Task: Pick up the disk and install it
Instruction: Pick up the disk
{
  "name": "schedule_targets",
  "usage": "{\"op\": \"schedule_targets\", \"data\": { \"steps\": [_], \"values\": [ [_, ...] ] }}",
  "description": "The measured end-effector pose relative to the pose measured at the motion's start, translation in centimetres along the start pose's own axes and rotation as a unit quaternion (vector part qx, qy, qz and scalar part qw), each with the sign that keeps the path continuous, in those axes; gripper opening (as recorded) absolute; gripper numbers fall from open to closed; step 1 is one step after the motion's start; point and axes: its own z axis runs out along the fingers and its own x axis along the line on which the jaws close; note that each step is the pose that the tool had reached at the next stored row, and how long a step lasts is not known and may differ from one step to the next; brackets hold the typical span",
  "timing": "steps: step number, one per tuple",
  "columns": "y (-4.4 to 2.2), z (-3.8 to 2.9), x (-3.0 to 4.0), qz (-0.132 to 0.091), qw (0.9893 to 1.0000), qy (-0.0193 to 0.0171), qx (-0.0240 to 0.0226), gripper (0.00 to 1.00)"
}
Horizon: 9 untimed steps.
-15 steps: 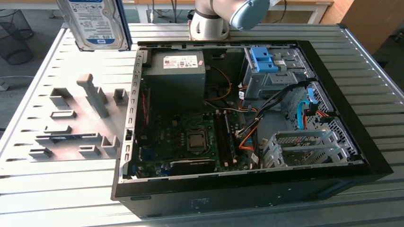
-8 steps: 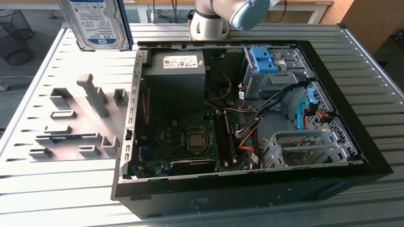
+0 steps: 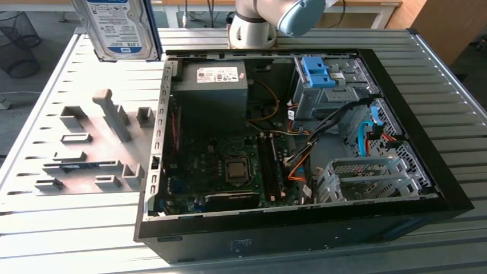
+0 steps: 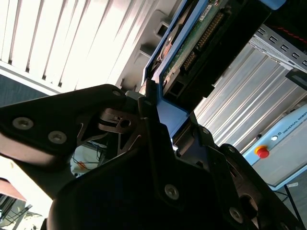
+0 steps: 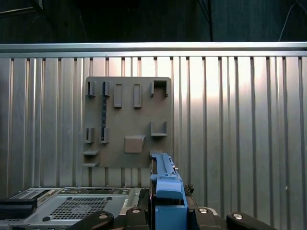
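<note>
The disk (image 3: 122,25), silver with a white-and-blue label and blue caddy rails, hangs upright in the air above the table's far corner, on the exterior view's left, beside the open computer case (image 3: 396,220). In the second wrist view my gripper (image 4: 156,112) is shut on the disk's blue rail, and the disk (image 4: 194,40) sticks out beyond the fingers with its circuit board showing. The first wrist view looks down past the blue rail of the disk (image 5: 167,189) onto the table.
Inside the case are a grey power supply (image 3: 216,80), a blue bracket (image 3: 320,71) in the drive bay, and a metal drive cage (image 3: 365,177). A grey holder board (image 3: 91,148) lies beside the case. The arm's base (image 3: 255,25) stands behind it.
</note>
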Motion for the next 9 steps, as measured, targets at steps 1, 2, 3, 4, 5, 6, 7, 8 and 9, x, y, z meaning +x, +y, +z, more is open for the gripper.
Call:
{"op": "schedule_targets", "data": {
  "steps": [1,2,3,4,5,6,7,8,9],
  "values": [
    [-0.05,0.0,0.0,0.0,1.0,0.0,0.0,0.36],
    [-0.1,0.0,0.0,0.0,1.0,0.0,0.0,0.36],
    [-0.16,0.0,0.0,0.0,1.0,0.0,0.0,0.36],
    [-0.22,-0.01,0.0,0.0,1.0,0.0,0.0,0.36],
    [-0.28,-0.01,-0.01,0.0,1.0,0.0,0.0,0.36],
    [-0.34,-0.01,-0.01,0.0,1.0,0.0,0.0,0.36],
    [-0.39,-0.01,-0.01,0.0,1.0,0.0,0.0,0.36],
    [-0.44,-0.01,-0.01,0.0,1.0,0.0,0.0,0.36],
    [-0.5,-0.01,-0.01,0.0,1.0,0.0,0.0,0.36]
  ]
}}
